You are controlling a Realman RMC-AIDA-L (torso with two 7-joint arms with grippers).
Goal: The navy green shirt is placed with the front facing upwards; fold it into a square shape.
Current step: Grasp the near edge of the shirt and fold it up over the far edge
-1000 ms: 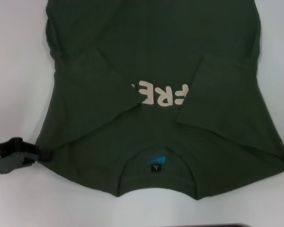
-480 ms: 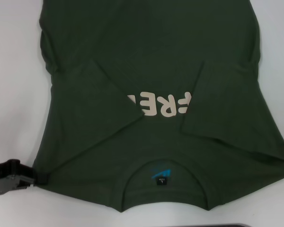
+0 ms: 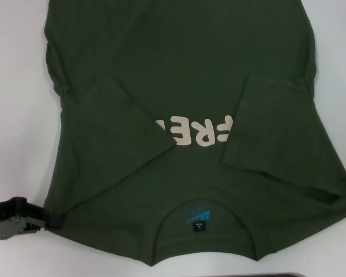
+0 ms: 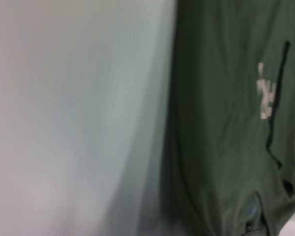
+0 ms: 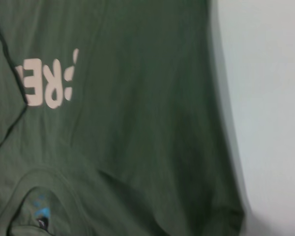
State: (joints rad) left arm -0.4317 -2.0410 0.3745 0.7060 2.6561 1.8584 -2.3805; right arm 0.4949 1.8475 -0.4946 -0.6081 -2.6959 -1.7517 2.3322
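Lying flat on white table (image 3: 17,115): navy green shirt (image 3: 184,75), front up, both sleeves folded inward over cream lettering, neck nearest the robot. Head view alone shows left gripper (image 3: 43,218) at the shoulder corner; it grips the cloth. Right gripper just visible at the head view's right edge.

head overhead, wrists close; all share shirt (image 3: 184,75)

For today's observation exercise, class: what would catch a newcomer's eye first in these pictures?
A large dark olive-green cotton T-shirt covers most of the white table, both short sleeves folded inward over its cream block letters. A small blue label sits inside the round neck, nearest the robot. The black left gripper sits at the shirt's left shoulder corner.
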